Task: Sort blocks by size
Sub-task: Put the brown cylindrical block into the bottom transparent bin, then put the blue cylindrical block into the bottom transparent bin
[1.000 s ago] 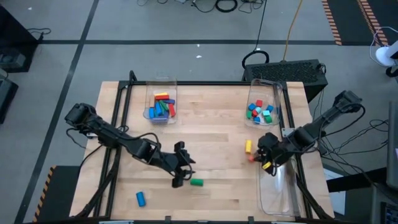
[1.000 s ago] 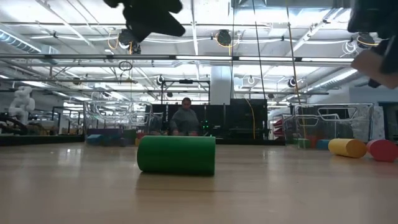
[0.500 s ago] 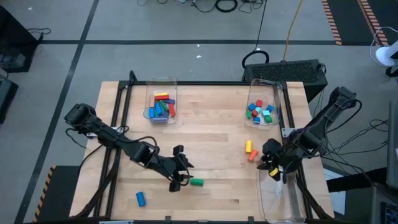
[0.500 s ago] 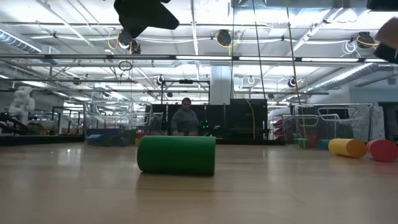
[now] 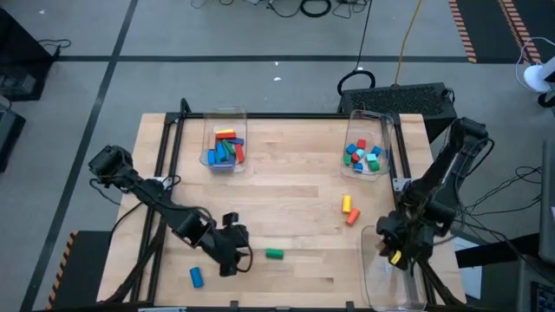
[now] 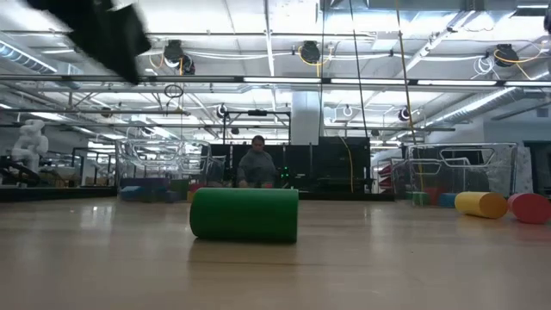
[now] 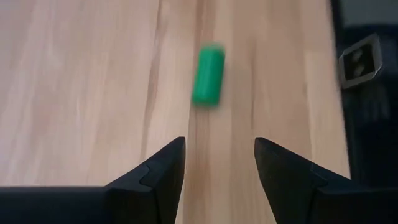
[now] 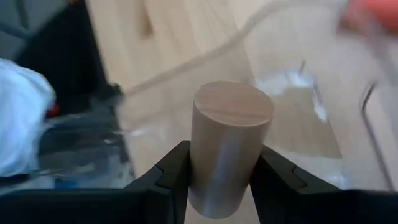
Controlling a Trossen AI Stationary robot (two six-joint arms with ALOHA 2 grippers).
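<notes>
From above, the left end effector [image 5: 232, 256] sits low over the table [image 5: 295, 186] near the front edge, between a blue cylinder [image 5: 196, 276] and a green cylinder [image 5: 274, 254], touching neither. Its wrist camera settles what the top shot can't: the fingers [image 7: 163, 171] are spread with nothing between them, and the green cylinder [image 7: 208, 83] lies on its side on the wood ahead.

The right end effector [image 5: 395, 252] hangs over the clear bin [image 5: 371, 277] at the front right corner. From above you only catch a bit of yellow there, but the right wrist camera shows it clenched on a plain wood cylinder [image 8: 227, 146], held upright over the clear plastic.

The table-level camera shows the green cylinder [image 6: 244, 213] big in the middle, and off to the right a yellow cylinder [image 6: 480, 204] with a red block [image 6: 530, 207] just beside it. It also shows a person [image 6: 256, 166] seated far back in the room.

Two more bins at the back: the left bin [image 5: 225, 147] and the right bin [image 5: 365, 152], both with mixed coloured blocks.
</notes>
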